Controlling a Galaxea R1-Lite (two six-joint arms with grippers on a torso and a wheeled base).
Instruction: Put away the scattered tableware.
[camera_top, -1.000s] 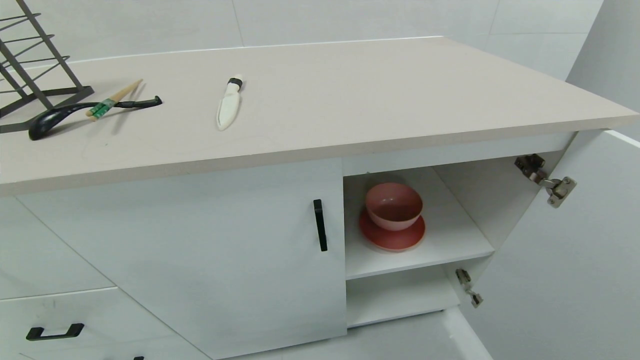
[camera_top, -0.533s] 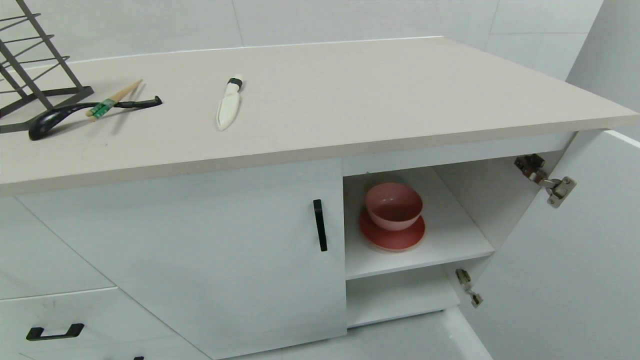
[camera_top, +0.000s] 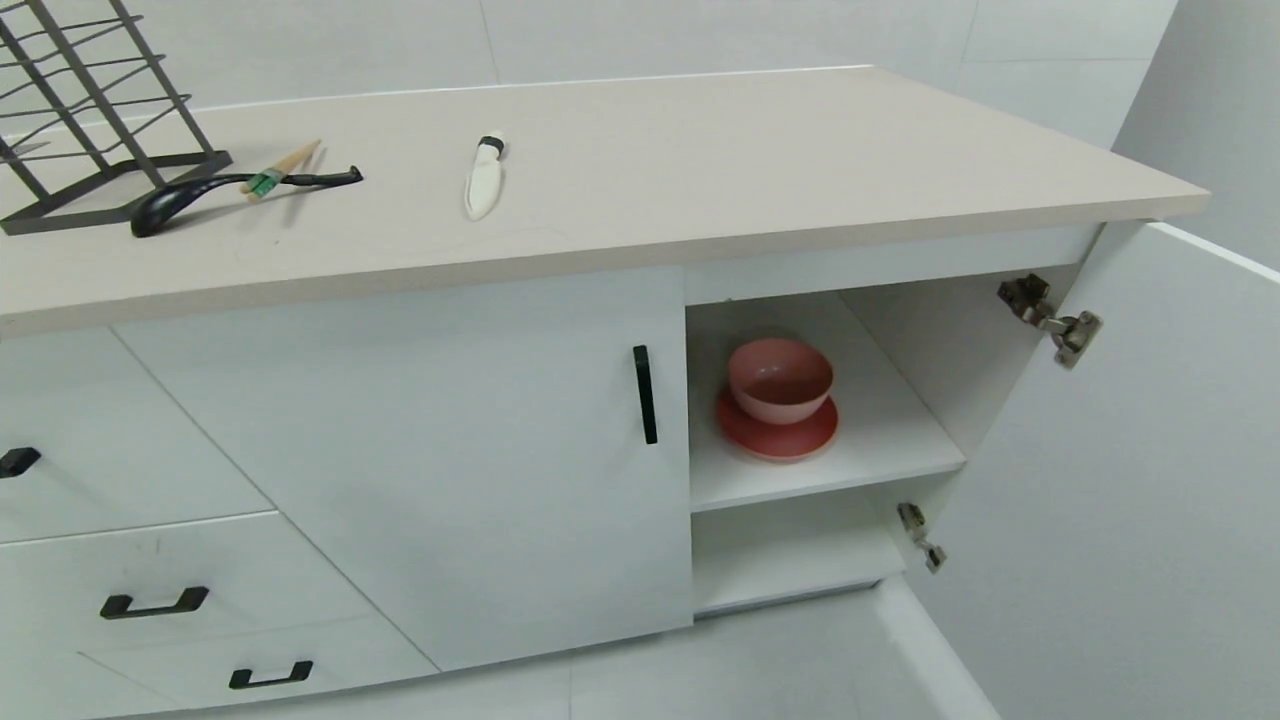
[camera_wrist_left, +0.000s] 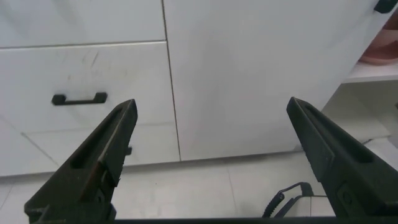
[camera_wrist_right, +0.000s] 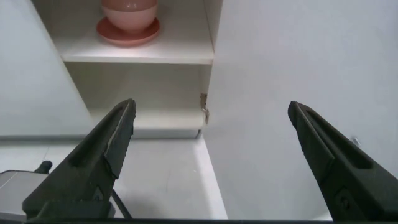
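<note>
No legible text, numbers, brands or signs anywhere. Green band (camera_top: 264, 183) wrapped around the pale wooden sticks (camera_top: 290, 162) lying on the beige flat worktop (camera_top: 700, 150): possibly a label, any print on it too small to make out.

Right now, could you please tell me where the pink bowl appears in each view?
Head view: pink bowl on the red plate, in the open cabinet, right of centre.
Left wrist view: a pink sliver past the closed door, probably the bowl.
Right wrist view: bowl on the plate, on the upper shelf.
Shared landmark: the upper shelf under it.
</note>
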